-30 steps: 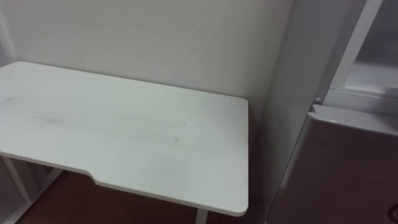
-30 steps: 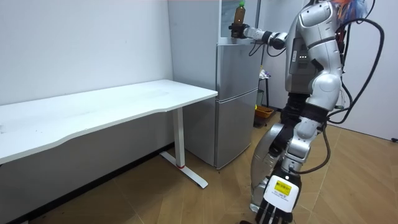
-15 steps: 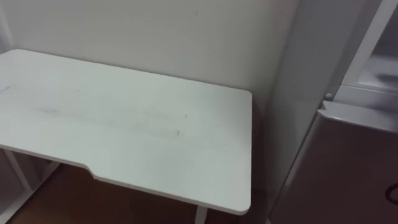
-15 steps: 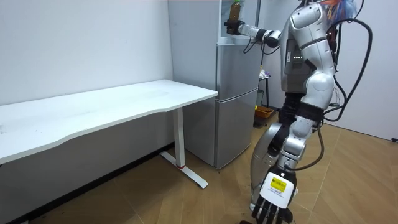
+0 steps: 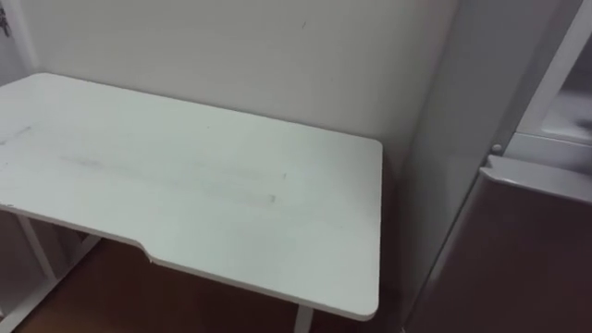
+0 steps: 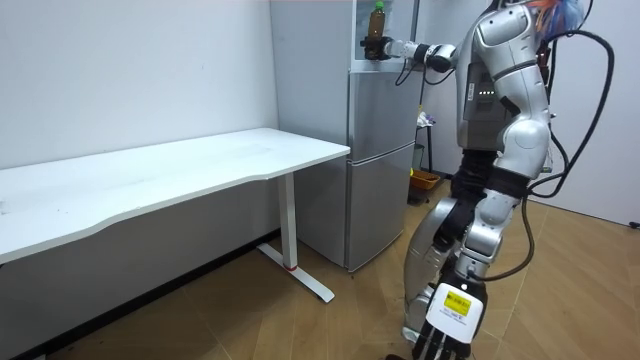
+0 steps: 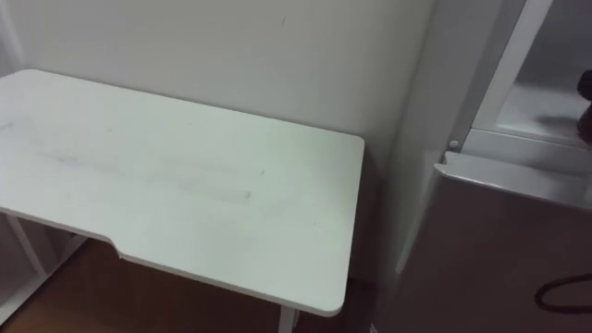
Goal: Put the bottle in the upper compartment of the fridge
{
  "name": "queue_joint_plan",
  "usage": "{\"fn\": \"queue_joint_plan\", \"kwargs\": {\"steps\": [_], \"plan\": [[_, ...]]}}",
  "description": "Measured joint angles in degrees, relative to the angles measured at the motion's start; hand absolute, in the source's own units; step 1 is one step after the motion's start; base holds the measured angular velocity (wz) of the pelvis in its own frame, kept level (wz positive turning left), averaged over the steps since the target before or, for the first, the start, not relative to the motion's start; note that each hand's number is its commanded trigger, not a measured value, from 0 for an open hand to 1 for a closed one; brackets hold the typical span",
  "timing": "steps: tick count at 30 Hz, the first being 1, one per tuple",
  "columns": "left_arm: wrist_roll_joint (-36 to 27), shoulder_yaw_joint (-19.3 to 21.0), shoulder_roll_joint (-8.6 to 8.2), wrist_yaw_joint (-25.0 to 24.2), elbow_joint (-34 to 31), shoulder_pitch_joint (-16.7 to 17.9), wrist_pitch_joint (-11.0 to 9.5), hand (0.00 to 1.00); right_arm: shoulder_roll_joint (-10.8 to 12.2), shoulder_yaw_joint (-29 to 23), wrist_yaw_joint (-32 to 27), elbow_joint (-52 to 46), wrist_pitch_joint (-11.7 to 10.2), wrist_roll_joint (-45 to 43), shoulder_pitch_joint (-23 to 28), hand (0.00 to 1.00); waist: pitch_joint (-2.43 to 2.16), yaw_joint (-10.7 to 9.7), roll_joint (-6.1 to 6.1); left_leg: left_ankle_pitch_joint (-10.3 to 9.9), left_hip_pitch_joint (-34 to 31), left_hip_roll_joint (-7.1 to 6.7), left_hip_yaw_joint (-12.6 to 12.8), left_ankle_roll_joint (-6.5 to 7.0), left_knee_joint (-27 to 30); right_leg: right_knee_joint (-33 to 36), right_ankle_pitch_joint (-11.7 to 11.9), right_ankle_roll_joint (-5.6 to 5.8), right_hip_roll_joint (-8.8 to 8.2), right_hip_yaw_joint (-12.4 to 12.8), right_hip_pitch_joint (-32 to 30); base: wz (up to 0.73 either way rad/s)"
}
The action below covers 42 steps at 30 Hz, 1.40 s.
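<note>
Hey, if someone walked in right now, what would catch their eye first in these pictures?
First, the robot's right hand, held high and curled round a brown bottle at the upper compartment of the silver fridge. Then the long white table standing beside the fridge. Its left hand hangs low, fingers relaxed.

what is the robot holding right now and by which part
A bottle, held upright, gripped round its lower part by the right hand. The left hand hangs open with nothing in it.
</note>
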Motion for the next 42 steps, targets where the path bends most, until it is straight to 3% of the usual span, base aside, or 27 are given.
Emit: {"fn": "queue_joint_plan", "kwargs": {"steps": [3,7,11,15,20,28,29,30,31,32,33,42], "plan": [[-0.45,-1.53,0.94,0.02,-0.01,0.0,0.37,0.0,-0.09,2.54,1.77,1.15,-1.56,-0.33,-0.1,1.0,0.2,0.23,-0.08,-0.19,-0.78,0.47,-0.24,-0.07,0.79,-0.08,0.13,-0.2,0.41,-0.46,0.09,0.05],[-0.67,-2.29,1.28,0.01,-0.82,0.01,0.71,0.0,-0.1,3.09,2.81,3.82,-2.56,-0.8,-1.1,1.0,0.82,1.43,0.16,-0.22,-1.63,0.93,-0.87,-0.39,1.53,-0.75,0.36,-0.6,0.95,-0.75,-0.22,0.03],[-5.2,-3.0,2.65,0.48,-1.37,-0.99,0.69,0.0,-0.24,3.14,3.07,9.56,-4.58,-1.1,-3.19,1.0,0.67,2.25,-0.16,0.01,-3.37,0.94,-2.33,-0.69,2.32,-0.74,0.25,-0.97,1.18,-2.08,-1.12,0.16],[-7.34,-5.01,3.48,1.58,-0.77,-2.03,0.53,0.0,-0.34,3.04,2.66,12.17,-7.06,-3.15,-3.86,1.0,1.21,2.98,0.71,-0.06,-4.56,0.91,-3.3,-0.61,3.78,-0.6,0.27,-1.01,1.28,-3.19,-1.23,0.13],[-7.22,-6.07,3.44,1.5,0.06,-3.61,1.12,0.0,-0.68,2.97,3.81,12.65,-8.83,-2.54,-4.31,1.0,1.57,3.49,1.4,-0.12,-5.92,1.05,-3.52,-0.53,4.82,0.01,0.28,-1.03,1.3,-3.41,-2.29,0.02],[-7.93,-6.17,3.59,1.5,-1.29,-4.33,2.11,0.0,-1.16,2.76,8.02,15.46,-11.32,-2.45,-4.77,1.0,1.26,4.72,3.41,-0.13,-6.13,1.2,-3.81,-0.5,5.39,0.22,0.32,-1.04,1.41,-3.66,-2.28,0.02],[-8.31,-6.22,3.58,1.51,-1.86,-4.21,2.37,0.0,-1.32,2.41,8.84,15.6,-11.32,-2.27,-4.8,0.84,1.18,4.84,3.59,-0.12,-6.22,1.2,-3.84,-0.51,5.39,0.35,0.15,-0.85,1.36,-3.72,-2.49,0.04],[-8.62,-6.38,3.58,1.54,-2.25,-4.19,2.73,0.0,-1.47,2.17,9.43,15.62,-11.32,-1.83,-4.81,0.55,1.09,4.84,3.74,-0.09,-6.36,1.2,-3.89,-0.52,5.46,0.5,0.13,-0.86,1.34,-3.78,-2.66,0.0],[-8.87,-6.62,3.58,1.59,-2.32,-4.19,2.76,0.0,-1.54,1.98,9.75,15.65,-11.32,-1.68,-4.81,0.38,1.01,4.85,3.86,-0.08,-6.51,1.22,-3.89,-0.51,5.56,0.62,0.13,-0.86,1.33,-3.78,-2.81,0.0],[-9.37,-7.08,3.57,1.59,-2.55,-4.2,2.85,0.0,-1.7,1.61,10.52,15.66,-11.32,-1.43,-4.86,0.05,0.92,4.91,4.01,-0.08,-6.75,1.22,-3.84,-0.5,5.74,1.16,0.06,-1.0,1.21,-3.74,-3.11,0.0],[-9.5,-7.2,3.54,1.59,-2.72,-4.19,2.95,0.0,-1.89,1.44,11.29,15.67,-11.32,-0.91,-4.85,0.0,0.86,4.91,4.22,-0.08,-6.83,1.23,-3.84,-0.5,5.96,1.32,0.06,-1.06,1.2,-3.74,-3.13,0.0],[-10.56,-7.2,3.79,2.06,-4.24,-3.24,3.31,0.0,-2.74,0.46,13.73,15.69,-11.3,4.83,-4.94,0.0,0.8,5.81,4.48,0.02,-6.79,1.14,-3.64,-0.63,6.0,3.23,-0.75,-1.17,0.77,-3.15,-3.98,-0.02]]}}
